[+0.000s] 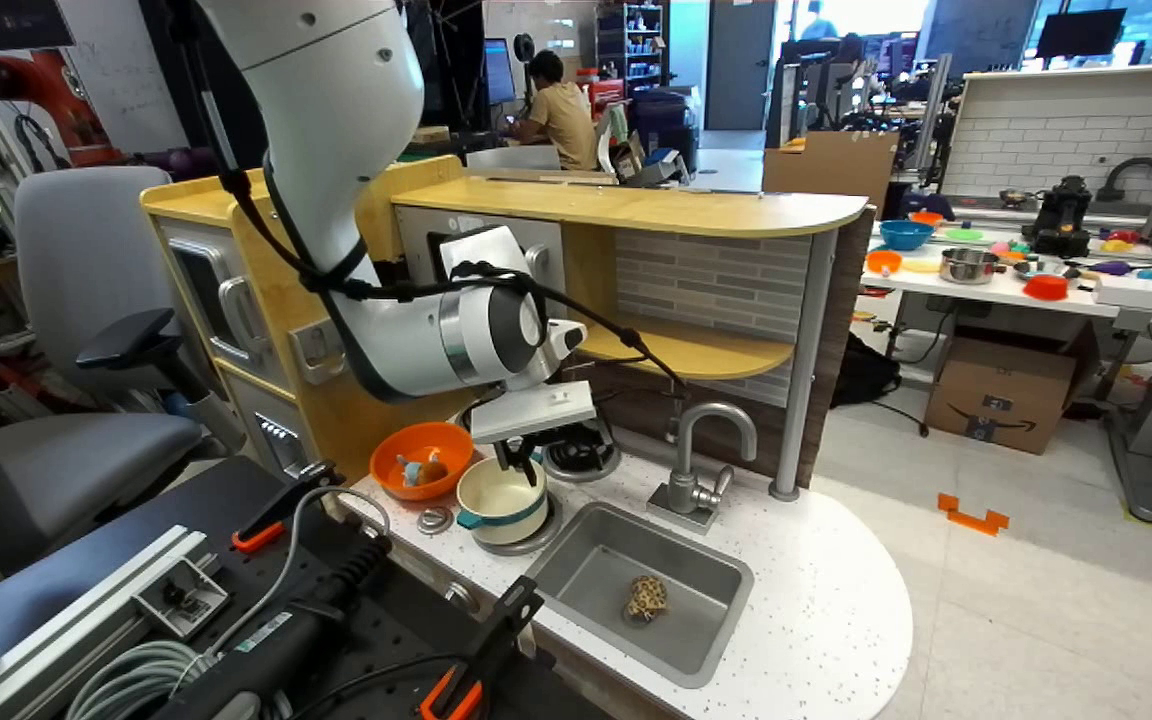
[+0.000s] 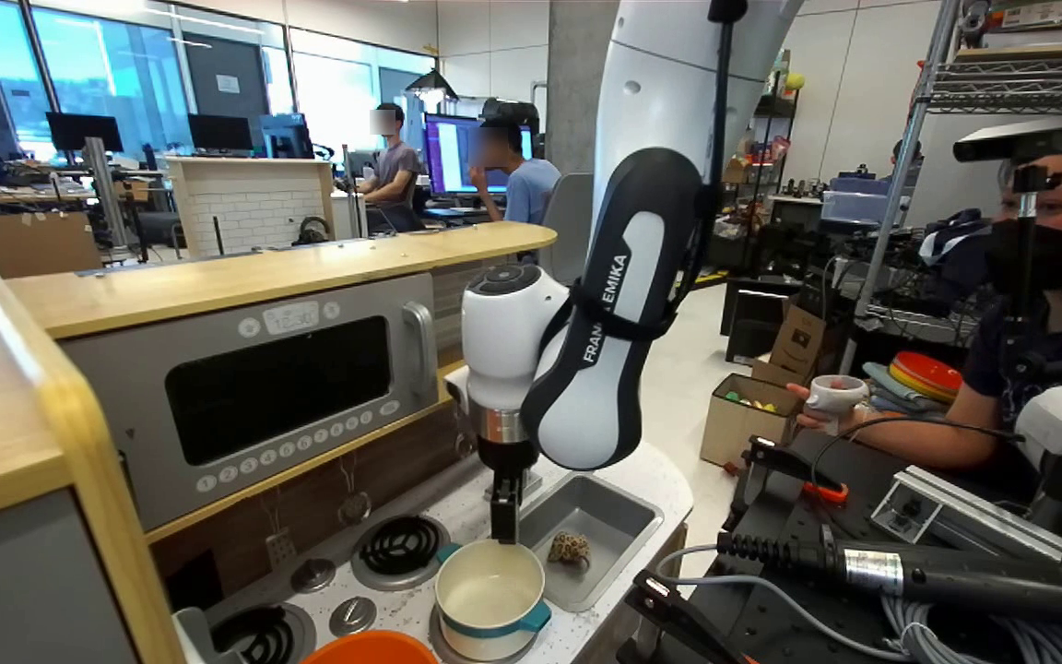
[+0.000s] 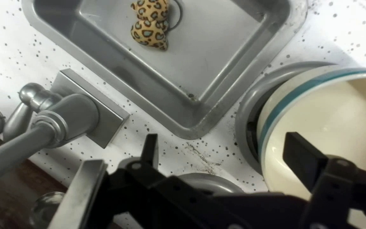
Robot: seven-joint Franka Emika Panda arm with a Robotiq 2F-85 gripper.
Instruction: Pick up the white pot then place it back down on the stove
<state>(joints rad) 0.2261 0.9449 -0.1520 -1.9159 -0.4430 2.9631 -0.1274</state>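
Observation:
The white pot (image 1: 496,497) is cream with a teal band and teal handles. It stands upright on a burner of the stove (image 2: 407,604) in both exterior views (image 2: 489,583). In the wrist view the pot (image 3: 326,108) is at the right, partly cut off by the frame. My gripper (image 3: 221,138) is open with nothing between its fingers. One finger overlaps the pot's inside; the other is outside it, over the counter. In the exterior views the gripper (image 1: 516,460) (image 2: 505,526) points down at the pot's rim. I cannot tell whether it touches.
The grey sink (image 1: 706,620) beside the stove holds a leopard-print toy (image 1: 646,598). A faucet (image 1: 686,485) stands behind it. An orange bowl (image 1: 426,445) with small items sits on the pot's other side. A shelf (image 1: 686,350) and a toy microwave (image 2: 282,387) rise behind the stove.

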